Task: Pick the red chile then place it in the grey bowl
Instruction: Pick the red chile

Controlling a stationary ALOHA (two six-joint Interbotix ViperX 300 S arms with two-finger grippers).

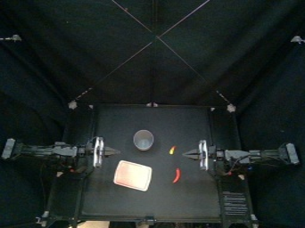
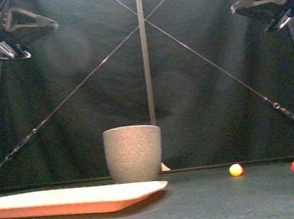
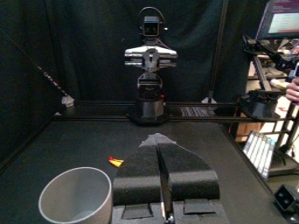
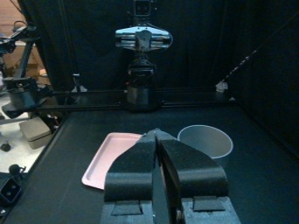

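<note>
Right gripper (image 1: 201, 154) jaws closed, empty; red chile (image 1: 179, 175) lies near, frontward and inward of it; grey bowl (image 1: 144, 137) farther inward, apart from both.

- The cup (image 1: 144, 137) stands between the left end effector (image 1: 105, 153) and the right end effector (image 1: 197, 154), slightly behind both.
- The tray (image 1: 134, 175) lies before the left end effector, toward the middle.
- The chile (image 1: 179, 175) lies before the right end effector, apart from the tray.
- A small toy (image 1: 173, 150) sits near the right end effector, behind the chile.

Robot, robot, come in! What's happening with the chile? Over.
Left gripper, right gripper shut, raised. Red chile lying untouched. Small yellow toy between it and grey bowl.
</note>
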